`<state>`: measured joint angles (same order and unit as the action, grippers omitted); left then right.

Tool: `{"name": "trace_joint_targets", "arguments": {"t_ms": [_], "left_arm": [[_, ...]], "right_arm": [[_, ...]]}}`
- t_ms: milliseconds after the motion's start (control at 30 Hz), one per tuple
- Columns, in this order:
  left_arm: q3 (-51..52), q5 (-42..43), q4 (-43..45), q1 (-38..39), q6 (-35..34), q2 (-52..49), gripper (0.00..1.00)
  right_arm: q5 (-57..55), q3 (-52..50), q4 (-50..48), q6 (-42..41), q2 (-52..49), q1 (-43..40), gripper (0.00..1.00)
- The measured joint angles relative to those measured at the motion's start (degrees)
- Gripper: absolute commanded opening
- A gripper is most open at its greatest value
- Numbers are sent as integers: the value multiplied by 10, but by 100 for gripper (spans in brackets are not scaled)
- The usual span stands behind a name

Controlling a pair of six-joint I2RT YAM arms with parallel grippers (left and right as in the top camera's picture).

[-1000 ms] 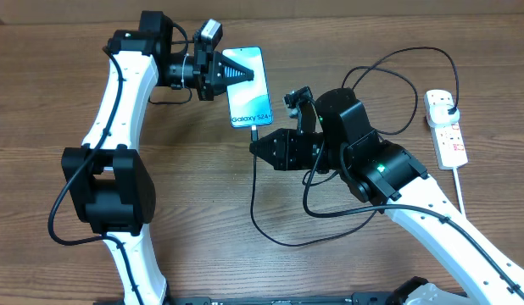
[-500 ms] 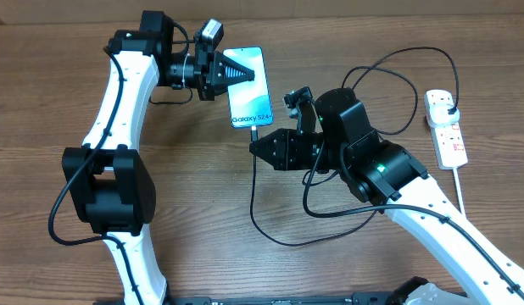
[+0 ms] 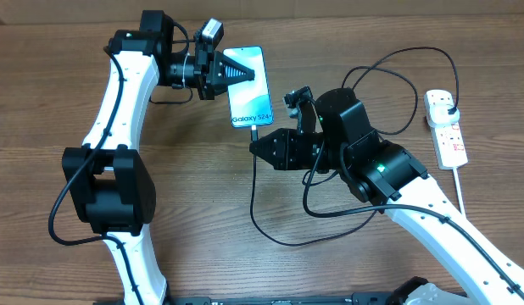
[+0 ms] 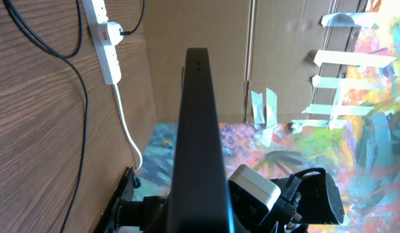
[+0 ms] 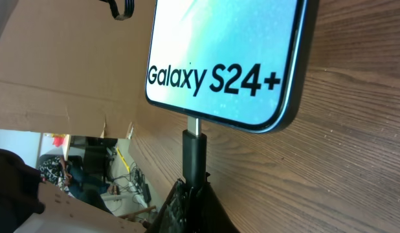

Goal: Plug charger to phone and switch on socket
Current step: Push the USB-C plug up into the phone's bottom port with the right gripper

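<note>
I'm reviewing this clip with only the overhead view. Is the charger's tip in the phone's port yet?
Observer: The right wrist view shows the charger connector at the bottom edge of the phone, with a short silver stretch of tip showing between them.
Operator: Is the right gripper on it?
Observer: Yes, the right gripper is clamped on the connector's black body.
Operator: And the socket's switch?
Observer: The left wrist view shows the socket only small, with a red switch beside a black plug. I cannot tell whether it is on or off.
</note>
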<state>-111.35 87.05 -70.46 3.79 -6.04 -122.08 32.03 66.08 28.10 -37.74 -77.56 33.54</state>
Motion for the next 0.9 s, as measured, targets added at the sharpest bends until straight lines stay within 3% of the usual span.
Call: {"name": "trace_joint_targets", "arguments": {"t_ms": [900], "left_arm": [[0, 4, 18, 0, 0, 0, 4]], "right_arm": [[0, -1, -17, -8, -8, 0, 4]]}}
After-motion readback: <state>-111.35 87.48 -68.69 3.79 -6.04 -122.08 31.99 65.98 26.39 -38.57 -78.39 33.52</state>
